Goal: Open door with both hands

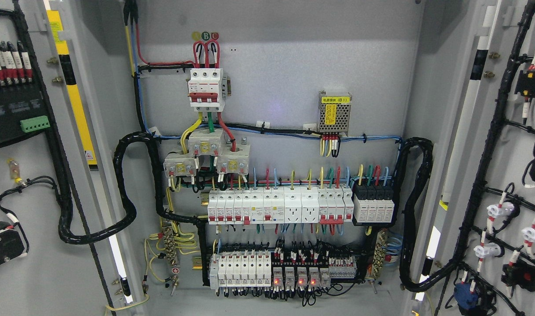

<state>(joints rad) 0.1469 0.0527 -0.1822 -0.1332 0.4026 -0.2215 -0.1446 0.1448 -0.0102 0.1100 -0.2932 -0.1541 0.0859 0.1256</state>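
Standing wide open, both doors of the electrical cabinet are swung outward: the left door [17,175] fills the left edge of the head view and the right door [513,175] fills the right edge, each showing its inner face. Neither robot hand is in view, so whether they are released, clenched or grasping anything cannot be told.

The left door carries a green terminal strip [35,123], a row of white- and red-sleeved wire ends near its top, and a black boxy fitting [1,244] low down. A yellow and black strip [70,87] runs down the frame just beside it. The right door carries white and black fittings wired by a black cable bundle [491,145] running down its inner face.

Between the doors lies the grey back panel [294,57] of the cabinet. High on it, left of centre, sits a white main breaker [207,90] with red levers, fed by red wires from above. Below it are three grey blocks [206,156] with yellow, green and red wires. To the right is a small metal power unit [334,113] with a yellow label. A long row of white breakers [278,206] crosses the middle, ending at a black block [374,204] on the right. A lower row of breakers and relays [272,270] shows red lights. Thick black hoses loop at left [127,184] and right [414,210] of the panel.
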